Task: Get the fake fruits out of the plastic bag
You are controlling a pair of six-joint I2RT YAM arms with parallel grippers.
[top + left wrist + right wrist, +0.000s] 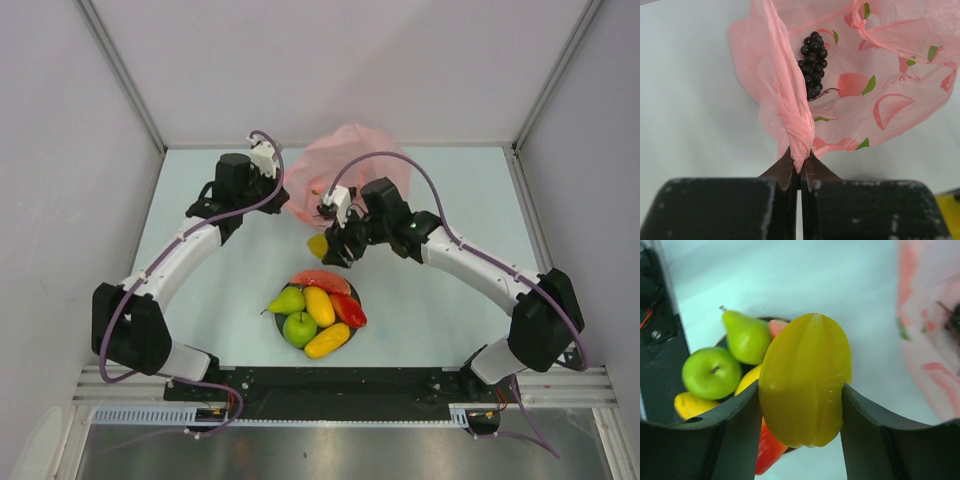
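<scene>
At the far middle of the table (430,300) sits the pink plastic bag (345,170) (880,90), crumpled and printed with fruit shapes. On its near left side the left claw (283,196) (800,167) has its jaws pressed together on a twisted strip of the bag's film, pinching it tight. A bunch of dark grapes (813,64) lies inside the bag, seen in the left wrist view. The right claw (335,250) (801,390) is partly spread and grips a ridged yellow fruit (318,244) (805,380) between its two fingers, outside the bag, between the bag and the plate (352,333). On the plate, near the arm bases, lie a green apple (299,328) (711,372), a pear (288,300) (745,336), a watermelon slice (320,279), a red piece (348,310) and two yellow-orange pieces (319,305), all touching one another
</scene>
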